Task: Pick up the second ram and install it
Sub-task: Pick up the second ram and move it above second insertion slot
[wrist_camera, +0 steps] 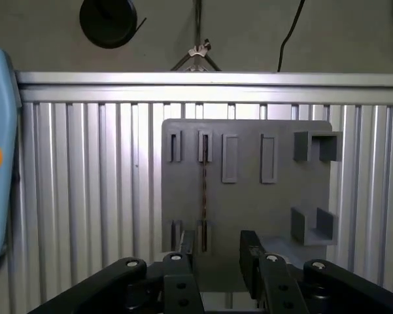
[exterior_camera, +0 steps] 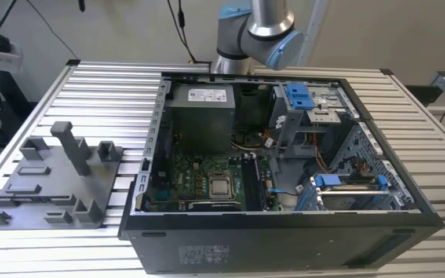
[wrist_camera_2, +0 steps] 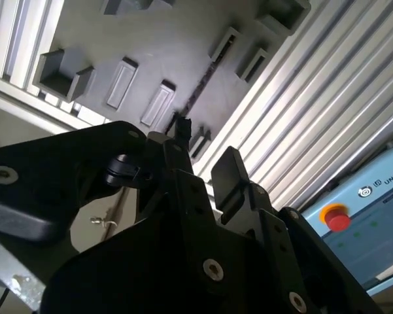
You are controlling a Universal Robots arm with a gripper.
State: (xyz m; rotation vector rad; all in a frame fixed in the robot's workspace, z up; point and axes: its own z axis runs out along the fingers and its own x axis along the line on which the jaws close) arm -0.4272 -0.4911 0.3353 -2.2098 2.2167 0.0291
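Observation:
The second ram (wrist_camera: 203,183) is a thin dark stick standing on edge in a pair of slots of the grey fixture plate (wrist_camera: 248,196). In the second wrist view the ram (wrist_camera_2: 206,75) shows as a narrow dark line on the same plate (wrist_camera_2: 163,46). My gripper (wrist_camera: 217,243) hovers above the plate's near edge, open, with nothing between its black fingers (wrist_camera: 250,247). The ram runs roughly in line with one finger, away from the gripper (wrist_camera_2: 205,145), and nothing touches it. The fixture plate (exterior_camera: 44,185) lies at the exterior view's left.
The open computer case (exterior_camera: 408,191) stands on the ribbed aluminium table (exterior_camera: 106,87), with the motherboard (exterior_camera: 207,185) and long black slots (exterior_camera: 252,185) inside. A tall grey post (exterior_camera: 72,147) rises from the fixture. A light-blue pendant with a red button (wrist_camera_2: 337,217) lies beside the table.

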